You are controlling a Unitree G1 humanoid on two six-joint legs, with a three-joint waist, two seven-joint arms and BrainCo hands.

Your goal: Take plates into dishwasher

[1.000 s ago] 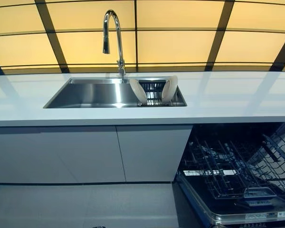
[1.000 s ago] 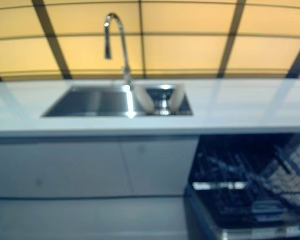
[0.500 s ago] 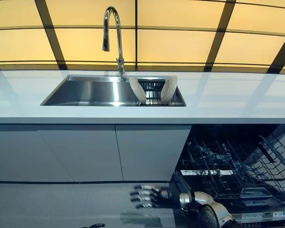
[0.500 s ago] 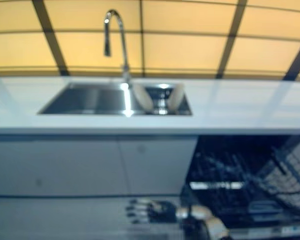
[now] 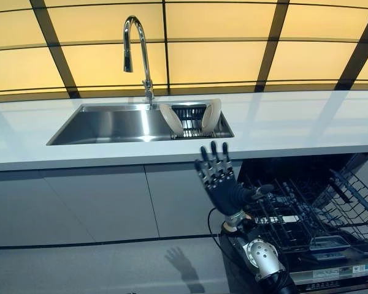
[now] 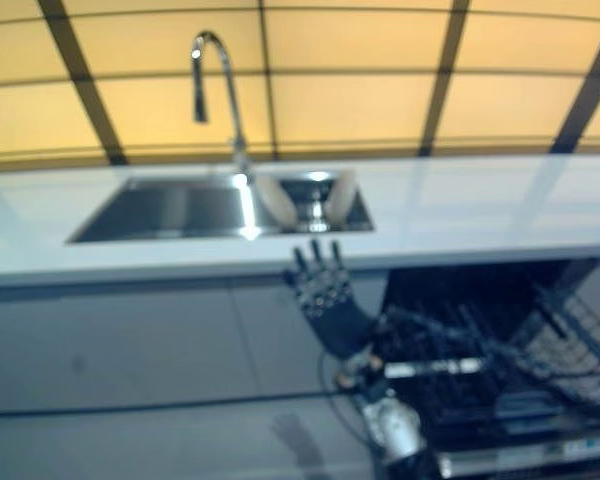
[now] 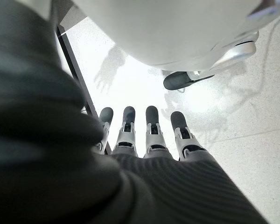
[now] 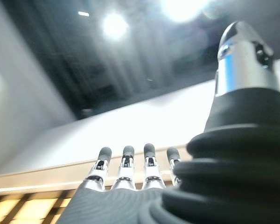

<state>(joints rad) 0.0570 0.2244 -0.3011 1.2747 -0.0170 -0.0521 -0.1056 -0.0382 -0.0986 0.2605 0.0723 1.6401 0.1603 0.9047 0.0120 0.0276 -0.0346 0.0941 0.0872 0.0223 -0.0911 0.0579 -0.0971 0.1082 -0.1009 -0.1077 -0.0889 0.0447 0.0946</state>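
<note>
Two pale plates, one (image 5: 170,119) and another (image 5: 211,115), stand on edge in a dark rack (image 5: 191,114) at the right end of the steel sink (image 5: 104,125). My right hand (image 5: 224,187) is raised in front of the counter's edge, below the plates, fingers (image 8: 125,169) straight and holding nothing. The open dishwasher (image 5: 331,269) is at the lower right, its wire rack (image 5: 306,208) pulled out. My left hand (image 7: 149,135) shows only in the left wrist view, hanging down over the floor with straight fingers.
A tall curved faucet (image 5: 135,49) rises behind the sink. The white counter (image 5: 294,122) runs the full width, with grey cabinet doors (image 5: 98,202) below it. Yellow panelled wall (image 5: 221,43) stands behind.
My right hand has risen from low near the floor to just under the counter's edge, fingers now pointing up. The camera has shifted a little; the plates stay put.
</note>
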